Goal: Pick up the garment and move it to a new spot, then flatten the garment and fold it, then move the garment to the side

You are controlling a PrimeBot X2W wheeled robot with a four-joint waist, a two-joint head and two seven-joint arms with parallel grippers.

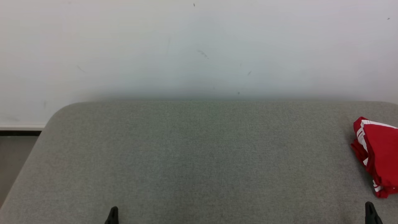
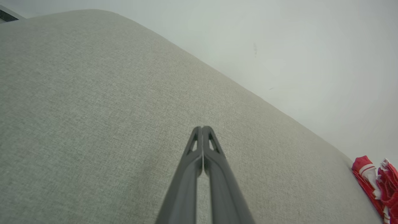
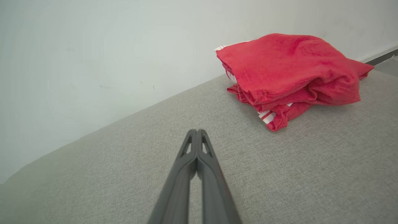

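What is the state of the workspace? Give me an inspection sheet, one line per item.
Surface: grey cloth top, flat, with a rounded far-left corner.
Job's things: red garment with white stripes, lying in a loosely folded heap on the right side of the cloth top; nothing touches it.
Clutter: nothing seen.
Grippers: left gripper has its fingers shut on nothing, over bare cloth; right gripper has its fingers shut on nothing, short of the garment.
Cables: nothing seen.
Surroundings: pale wall with a few small marks behind the cloth top; a strip of floor at the left.
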